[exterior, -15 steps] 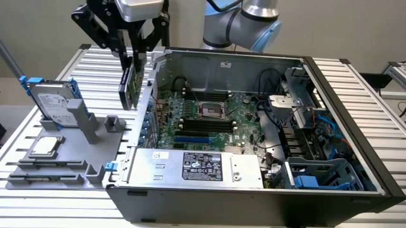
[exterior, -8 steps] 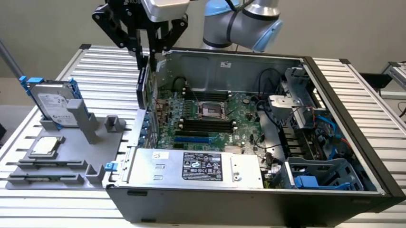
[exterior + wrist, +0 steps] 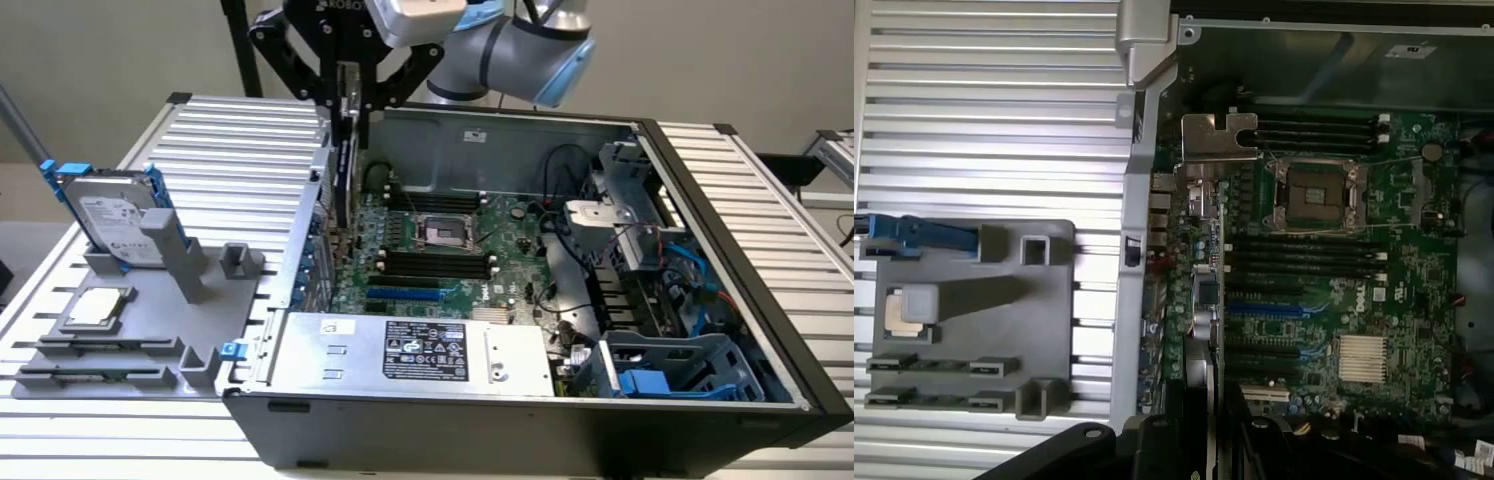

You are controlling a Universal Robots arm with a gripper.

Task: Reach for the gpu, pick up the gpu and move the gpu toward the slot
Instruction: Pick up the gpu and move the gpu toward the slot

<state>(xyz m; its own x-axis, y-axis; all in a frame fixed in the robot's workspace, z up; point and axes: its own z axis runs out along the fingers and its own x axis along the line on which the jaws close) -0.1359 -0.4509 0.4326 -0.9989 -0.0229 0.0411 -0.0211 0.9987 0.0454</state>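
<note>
Ribbed metal table (image 3: 240,140) (matt silver), grey plastic holder (image 3: 147,330), shiny gpu (image 3: 1216,290) bracket

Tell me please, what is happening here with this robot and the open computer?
A robot arm is holding the gpu, a thin card, on edge in its gripper. The card hangs above the open computer case, near the wall on the exterior view's left, over the motherboard. It is not yet seated in a slot. On the grey holder beside the case, a hard drive stands upright and a processor chip lies flat.
</note>
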